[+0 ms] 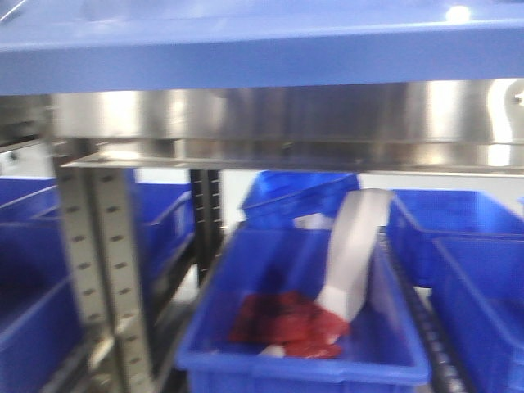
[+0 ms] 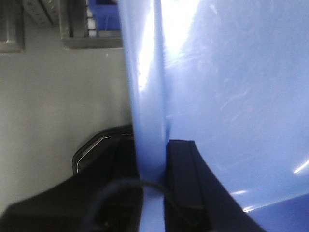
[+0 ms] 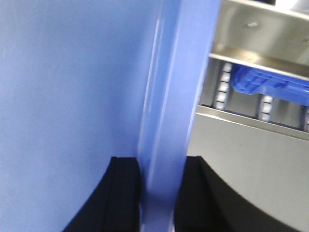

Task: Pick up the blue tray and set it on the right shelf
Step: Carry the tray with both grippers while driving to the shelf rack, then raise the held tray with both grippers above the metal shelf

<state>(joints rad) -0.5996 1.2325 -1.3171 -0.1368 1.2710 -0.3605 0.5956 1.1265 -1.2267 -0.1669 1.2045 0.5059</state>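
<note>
The blue tray (image 1: pixel 246 41) is glossy light blue and fills the top of the front view, held level just above the right shelf's shiny steel front rail (image 1: pixel 286 110). My left gripper (image 2: pixel 153 159) is shut on the tray's left rim (image 2: pixel 147 96), one black finger each side. My right gripper (image 3: pixel 161 174) is shut on the tray's right rim (image 3: pixel 169 96) the same way. The tray's floor (image 2: pixel 236 96) fills much of the left wrist view, and it also fills the left of the right wrist view (image 3: pixel 67 87).
Below the rail stand deeper dark-blue bins (image 1: pixel 303 327); the near one holds red pieces (image 1: pixel 286 323) and a white strip (image 1: pixel 354 246). A perforated grey upright (image 1: pixel 98 270) stands at left. More bins (image 1: pixel 475 278) sit at right. A blue bin (image 3: pixel 270 79) shows on a rack shelf.
</note>
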